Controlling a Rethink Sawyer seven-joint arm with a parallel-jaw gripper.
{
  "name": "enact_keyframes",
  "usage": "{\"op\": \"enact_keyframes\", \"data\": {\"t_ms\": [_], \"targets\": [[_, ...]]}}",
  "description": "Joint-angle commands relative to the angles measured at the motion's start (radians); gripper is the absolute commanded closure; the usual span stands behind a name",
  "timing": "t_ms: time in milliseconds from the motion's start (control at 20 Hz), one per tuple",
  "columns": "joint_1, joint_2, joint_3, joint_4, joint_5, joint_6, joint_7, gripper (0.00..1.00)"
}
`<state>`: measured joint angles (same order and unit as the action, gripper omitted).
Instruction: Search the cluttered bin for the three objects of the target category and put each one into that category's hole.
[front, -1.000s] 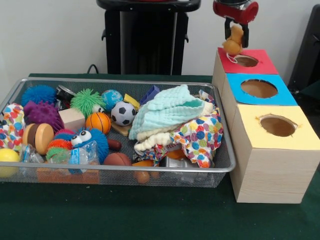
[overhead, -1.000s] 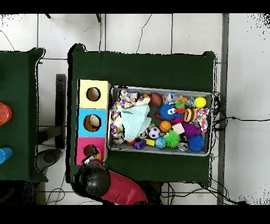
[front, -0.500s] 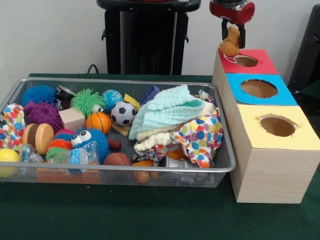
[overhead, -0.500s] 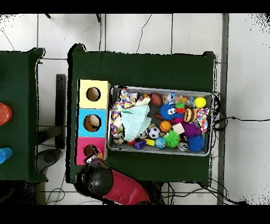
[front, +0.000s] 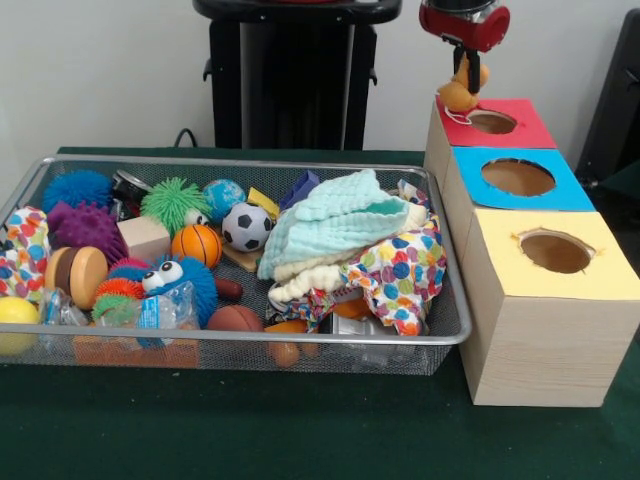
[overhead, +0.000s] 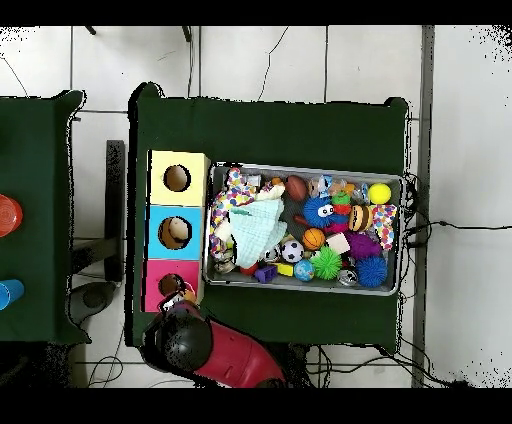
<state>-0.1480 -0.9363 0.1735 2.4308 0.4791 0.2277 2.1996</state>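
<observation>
A small orange-yellow toy (front: 462, 88) is held just above the red box (front: 520, 132). It hangs beside that box's round hole (front: 492, 122), over its far corner.

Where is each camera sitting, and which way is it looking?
Front view: low, across the table, facing the wire bin and three boxes; only the gripper, holding a smooth orange-yellow toy, shows at the top.
Overhead view: above, looking straight down; the red and black arm enters at the bottom.
Both show the bin, the red-topped box and the soccer ball.
</observation>
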Motion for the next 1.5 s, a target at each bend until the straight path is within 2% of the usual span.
{"op": "enact_keyframes", "data": {"t_ms": [50,300,550,600,800,950,1050,1300,1500], "targets": [[-0.049,0.042,0.084,-0.095,-0.006,-0.079,0.117,1.00],[-0.116,0.028,0.173,-0.061,0.002,-0.089,0.115,1.00],[-0.223,0.000,0.316,-0.019,0.027,-0.070,0.116,1.00],[-0.226,-0.006,0.327,-0.020,0.032,-0.062,0.123,1.00],[-0.201,-0.027,0.375,-0.014,0.052,-0.080,0.202,1.00],[-0.171,-0.028,0.377,-0.028,0.065,-0.077,0.231,1.00],[-0.165,-0.007,0.392,-0.030,0.062,-0.097,0.241,1.00],[-0.157,0.126,0.417,-0.040,0.014,-0.228,0.260,1.00],[-0.113,0.178,0.386,-0.042,-0.001,-0.293,0.271,1.00]]}}
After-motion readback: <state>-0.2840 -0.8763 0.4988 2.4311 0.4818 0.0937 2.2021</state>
